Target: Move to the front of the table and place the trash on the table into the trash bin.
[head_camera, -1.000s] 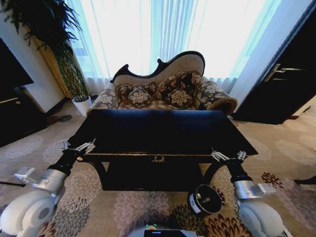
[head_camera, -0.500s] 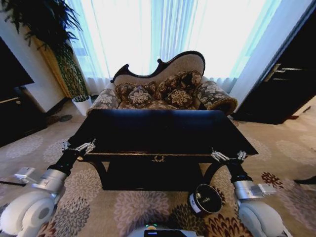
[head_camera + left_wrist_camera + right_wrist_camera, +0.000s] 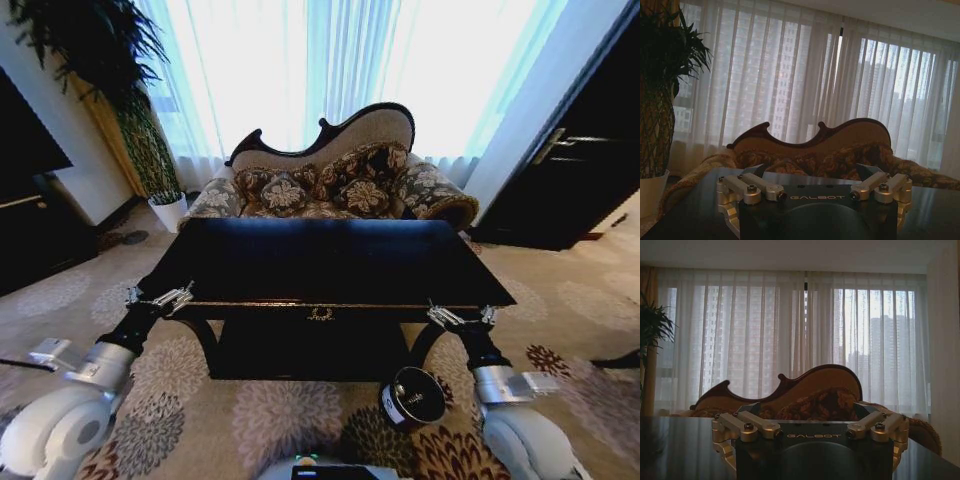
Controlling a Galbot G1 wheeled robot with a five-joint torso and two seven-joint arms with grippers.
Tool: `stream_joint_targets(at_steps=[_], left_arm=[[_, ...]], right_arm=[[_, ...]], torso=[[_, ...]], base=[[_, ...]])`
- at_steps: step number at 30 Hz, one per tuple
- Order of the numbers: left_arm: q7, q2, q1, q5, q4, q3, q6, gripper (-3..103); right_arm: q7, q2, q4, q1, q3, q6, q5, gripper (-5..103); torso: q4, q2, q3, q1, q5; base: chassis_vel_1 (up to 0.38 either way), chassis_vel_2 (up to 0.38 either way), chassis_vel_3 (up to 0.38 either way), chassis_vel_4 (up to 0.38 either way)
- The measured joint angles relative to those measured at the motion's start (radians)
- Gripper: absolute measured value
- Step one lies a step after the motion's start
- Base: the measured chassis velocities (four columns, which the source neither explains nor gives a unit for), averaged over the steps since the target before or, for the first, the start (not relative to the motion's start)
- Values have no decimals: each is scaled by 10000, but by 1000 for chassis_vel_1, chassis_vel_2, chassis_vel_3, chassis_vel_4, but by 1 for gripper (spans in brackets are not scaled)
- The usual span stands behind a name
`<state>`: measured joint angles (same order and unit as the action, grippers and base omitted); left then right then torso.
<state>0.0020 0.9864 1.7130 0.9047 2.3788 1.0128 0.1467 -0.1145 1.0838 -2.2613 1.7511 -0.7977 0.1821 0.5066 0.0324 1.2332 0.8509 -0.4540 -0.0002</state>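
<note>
Slightly farther now, table front edge meets both parked grippers.

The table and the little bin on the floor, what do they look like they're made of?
The table: probably wood under glossy black lacquer, since its top mirrors the window; the edge trim looks gold. The trash bin: smooth black with a white label, plastic or metal, hard to tell.
</note>
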Motion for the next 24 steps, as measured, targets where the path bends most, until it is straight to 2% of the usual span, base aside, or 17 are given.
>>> stream_joint_targets(at_steps=[24], left_arm=[[1,-1,0,0,0,0,0,100]], right_arm=[[0,1,0,1,0,0,0,100]], torso=[[0,0,-1,1,0]], base=[[160,-149,-156,154]])
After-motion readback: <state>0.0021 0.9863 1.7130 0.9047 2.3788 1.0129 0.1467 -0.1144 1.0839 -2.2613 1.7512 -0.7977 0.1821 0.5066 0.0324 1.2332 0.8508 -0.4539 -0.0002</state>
